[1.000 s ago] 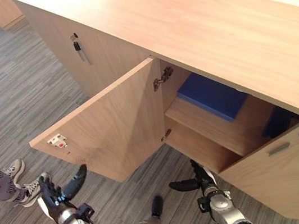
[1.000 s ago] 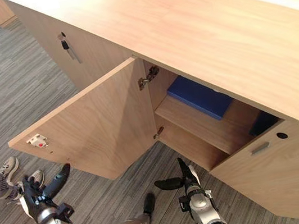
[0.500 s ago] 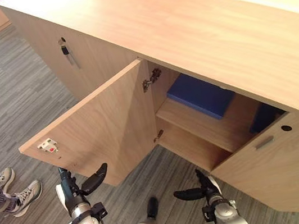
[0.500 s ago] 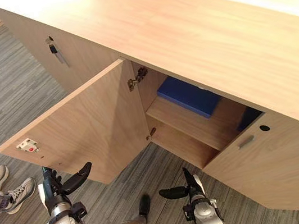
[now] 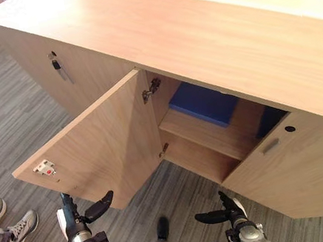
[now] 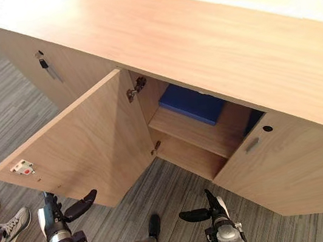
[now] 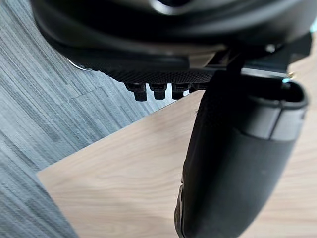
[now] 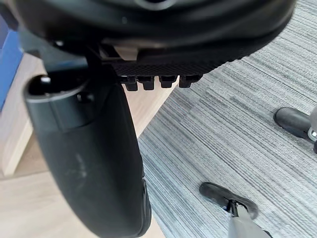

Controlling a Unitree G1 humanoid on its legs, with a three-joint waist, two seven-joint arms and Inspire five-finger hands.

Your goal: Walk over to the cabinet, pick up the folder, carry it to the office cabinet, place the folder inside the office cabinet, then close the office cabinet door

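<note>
You are facing the cabinet [image 5: 195, 23] from above, with its door [image 5: 100, 143] swung wide open toward you. The door's inner face is turned your way, with a white latch [image 5: 45, 169] near its free corner and a hinge [image 5: 151, 89] at the top of the opening. The blue folder [image 5: 203, 102] lies flat on the upper shelf [image 5: 204, 139] inside, and neither hand is touching it. A dark-blue thing [image 5: 269, 119] shows deeper in on the right, half hidden behind the neighbouring door [image 5: 305, 172], and you cannot tell what it is. That door carries a small handle [image 5: 270, 145]. Your left hand [image 5: 73, 221] hangs low over the carpet [image 5: 7, 115], just below the open door's lower edge. Its fingers are straight and pointing up, the thumb is spread out toward the door, and it holds nothing. In its wrist view the door's wood lies past the thumb. Your right hand [image 5: 232, 209] hangs low in front of the cabinet's lower compartment, well apart from the folder. Its fingers are loose and upright, the thumb reaches out to the left, and it is also empty. A key [image 5: 54, 63] hangs in the next cabinet front to the left. A person's shoes [image 5: 9, 225] stand on the carpet at your far left.
</note>
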